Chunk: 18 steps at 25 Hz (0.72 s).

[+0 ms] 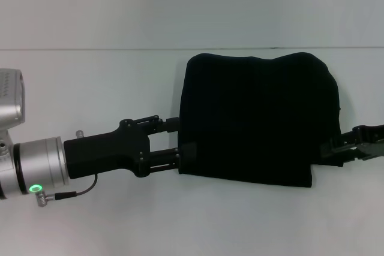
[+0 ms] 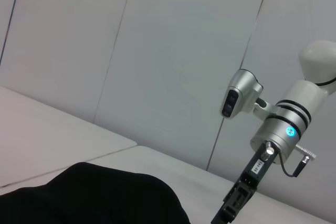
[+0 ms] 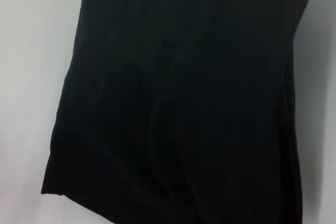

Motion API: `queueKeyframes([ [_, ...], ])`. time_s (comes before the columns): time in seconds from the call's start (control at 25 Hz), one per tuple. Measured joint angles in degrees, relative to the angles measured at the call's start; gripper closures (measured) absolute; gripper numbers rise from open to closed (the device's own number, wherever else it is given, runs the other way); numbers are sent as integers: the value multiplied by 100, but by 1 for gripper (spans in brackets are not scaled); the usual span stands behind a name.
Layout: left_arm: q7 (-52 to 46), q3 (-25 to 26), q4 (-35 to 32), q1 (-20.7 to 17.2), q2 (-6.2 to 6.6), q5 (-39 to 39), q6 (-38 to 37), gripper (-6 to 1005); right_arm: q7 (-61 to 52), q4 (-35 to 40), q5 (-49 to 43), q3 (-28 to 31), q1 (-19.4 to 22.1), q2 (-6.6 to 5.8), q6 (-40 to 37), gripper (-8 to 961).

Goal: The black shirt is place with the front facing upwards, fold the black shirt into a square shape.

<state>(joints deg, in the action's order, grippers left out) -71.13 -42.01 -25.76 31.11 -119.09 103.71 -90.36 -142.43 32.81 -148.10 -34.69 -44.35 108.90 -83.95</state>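
Observation:
The black shirt (image 1: 258, 118) lies on the white table (image 1: 90, 82) folded into a rough rectangle, with no print showing. My left gripper (image 1: 180, 143) is at the shirt's left edge, low down. Its two fingers stand apart with their tips against the cloth. My right gripper (image 1: 339, 148) reaches in at the shirt's lower right edge, its tips lost against the black cloth. In the right wrist view the shirt (image 3: 184, 103) fills most of the picture. In the left wrist view a hump of the shirt (image 2: 105, 198) shows, with the right gripper (image 2: 233, 205) beyond it.
A pale wall (image 1: 192, 4) rises behind the table's far edge. Bare white tabletop (image 1: 240, 226) surrounds the shirt on all sides. The right arm's silver wrist with a blue light (image 2: 286, 129) shows in the left wrist view.

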Motion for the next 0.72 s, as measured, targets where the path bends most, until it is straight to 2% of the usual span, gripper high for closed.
queueKeyframes([
  [0.12, 1, 0, 0, 0, -6, 0, 0, 270, 5, 7, -3, -2, 8, 0, 4, 242],
  [0.56, 3, 32, 0, 7, -6, -22, -72, 274, 17, -20, -9, -3, 42, 4, 33, 480],
  [0.72, 10, 34, 0, 12, -8, -23, -72, 273, 20, -20, 10, 3, 50, 7, 37, 657],
])
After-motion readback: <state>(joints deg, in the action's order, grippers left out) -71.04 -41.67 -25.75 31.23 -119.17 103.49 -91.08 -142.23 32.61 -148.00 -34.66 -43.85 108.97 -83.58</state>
